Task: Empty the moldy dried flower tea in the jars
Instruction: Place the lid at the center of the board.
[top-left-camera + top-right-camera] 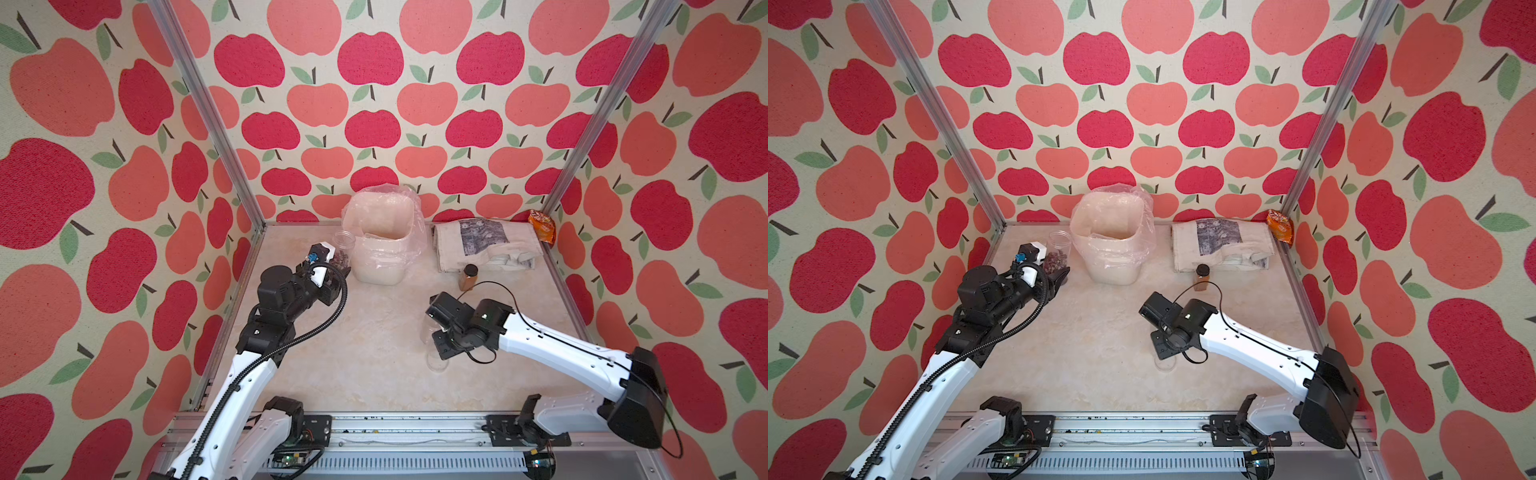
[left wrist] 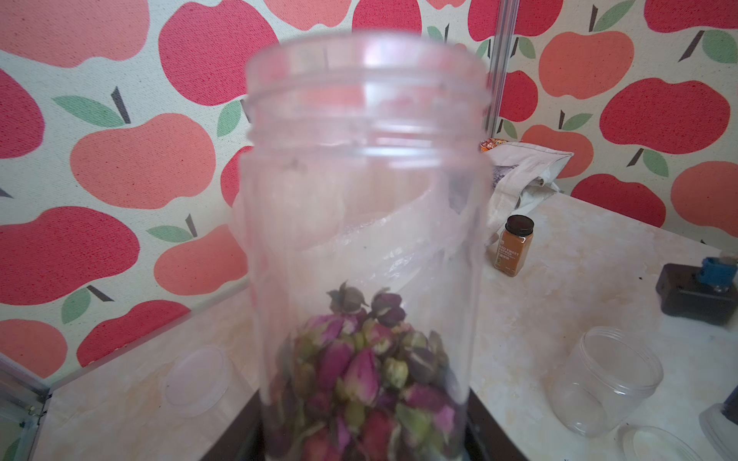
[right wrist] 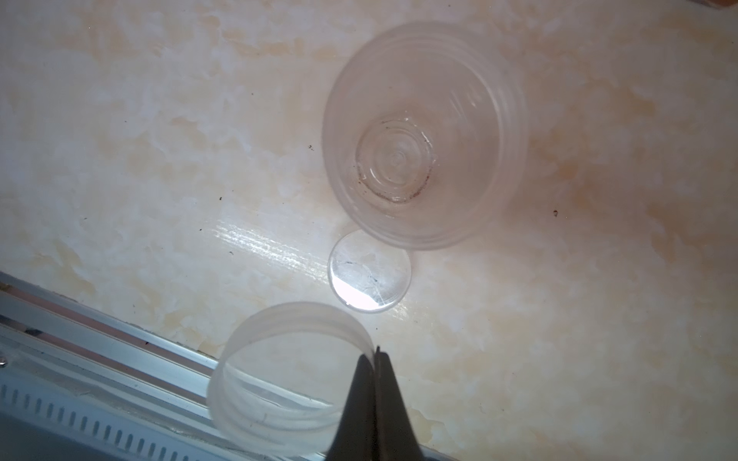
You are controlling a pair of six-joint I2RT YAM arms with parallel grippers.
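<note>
Filling the bottom of an open clear jar (image 2: 367, 199), dried flower tea (image 2: 359, 371), jar upright just beside the bag-lined white bin (image 1: 382, 266), left gripper (image 1: 1059, 272) clamped on it, right gripper (image 3: 375, 355) pinching the rim of a clear lid (image 3: 287, 319), empty jar (image 3: 423, 135) on the table (image 3: 120, 159) below

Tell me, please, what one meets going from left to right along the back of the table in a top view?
clear jar holding dried flower tea, white bin, folded cloth bag, orange packet
</note>
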